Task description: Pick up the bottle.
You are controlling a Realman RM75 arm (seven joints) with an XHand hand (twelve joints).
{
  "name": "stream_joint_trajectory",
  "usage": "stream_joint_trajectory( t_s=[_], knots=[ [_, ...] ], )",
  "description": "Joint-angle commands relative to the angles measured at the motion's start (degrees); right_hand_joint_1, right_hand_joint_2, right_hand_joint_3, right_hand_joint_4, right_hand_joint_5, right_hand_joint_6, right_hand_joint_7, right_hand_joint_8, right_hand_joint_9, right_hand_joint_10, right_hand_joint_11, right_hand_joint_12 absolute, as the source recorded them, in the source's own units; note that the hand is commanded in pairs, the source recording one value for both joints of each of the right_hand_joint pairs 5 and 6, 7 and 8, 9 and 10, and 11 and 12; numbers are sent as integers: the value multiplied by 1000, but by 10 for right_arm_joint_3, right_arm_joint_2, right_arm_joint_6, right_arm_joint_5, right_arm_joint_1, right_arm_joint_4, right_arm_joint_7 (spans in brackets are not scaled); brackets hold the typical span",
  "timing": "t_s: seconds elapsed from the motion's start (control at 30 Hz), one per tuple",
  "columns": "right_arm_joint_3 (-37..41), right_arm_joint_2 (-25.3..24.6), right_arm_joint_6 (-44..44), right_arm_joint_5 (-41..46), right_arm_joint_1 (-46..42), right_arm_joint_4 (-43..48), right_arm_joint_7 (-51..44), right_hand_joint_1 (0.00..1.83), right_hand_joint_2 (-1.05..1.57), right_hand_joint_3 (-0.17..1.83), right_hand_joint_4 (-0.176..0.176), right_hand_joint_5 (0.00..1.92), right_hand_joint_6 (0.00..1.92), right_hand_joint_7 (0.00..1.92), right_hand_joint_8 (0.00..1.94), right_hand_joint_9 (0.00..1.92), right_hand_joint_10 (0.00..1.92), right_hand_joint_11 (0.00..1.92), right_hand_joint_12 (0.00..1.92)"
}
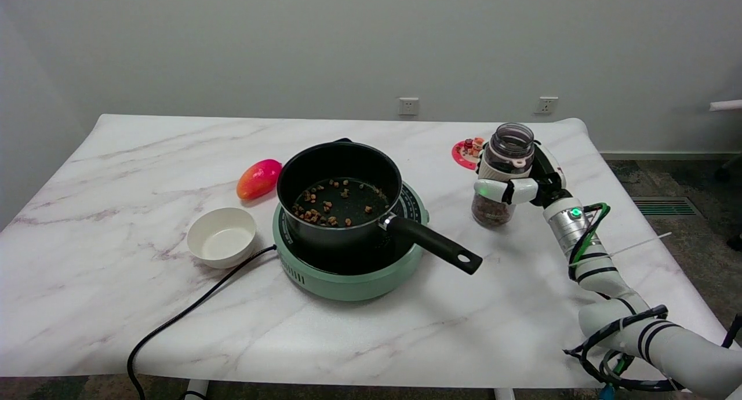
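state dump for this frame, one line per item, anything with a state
bottle: uncapped, upright, brown contents low inside, gripped by the robot hand; whether it is off the table, cannot tell
right robot hand: wrapped around the bottle
pot: uncovered, on the cooker, brown bits on its bottom
cooker: cord attached; on or off, cannot tell
white bowl: upright, empty
mango: lying on its side

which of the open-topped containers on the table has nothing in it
The white bowl, left of the green cooker, shows only its bare inside. The black pot has brown bits scattered across its bottom, and the clear bottle held by the right hand is part-filled with brown contents.
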Motion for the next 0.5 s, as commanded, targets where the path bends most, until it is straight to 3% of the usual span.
stream_joint_trajectory(
  t_s=[0.03, 0.27, 0.5],
  knots=[
    [1, 2, -43, -16, 68, 45, -14, 1511, 837, 613, 0, 1819, 1819, 1512, 1512, 1294, 1294, 1144, 1144],
    [0, 1, -78, -60, 102, 79, -14, 1483, 1057, 433, 0, 1867, 1867, 1709, 1709, 1321, 1321, 1200, 1200],
    [17, 5, -114, -99, 118, 126, -53, 1469, 1235, 435, 0, 1920, 1920, 1777, 1777, 1370, 1370, 1258, 1258]
  ],
)
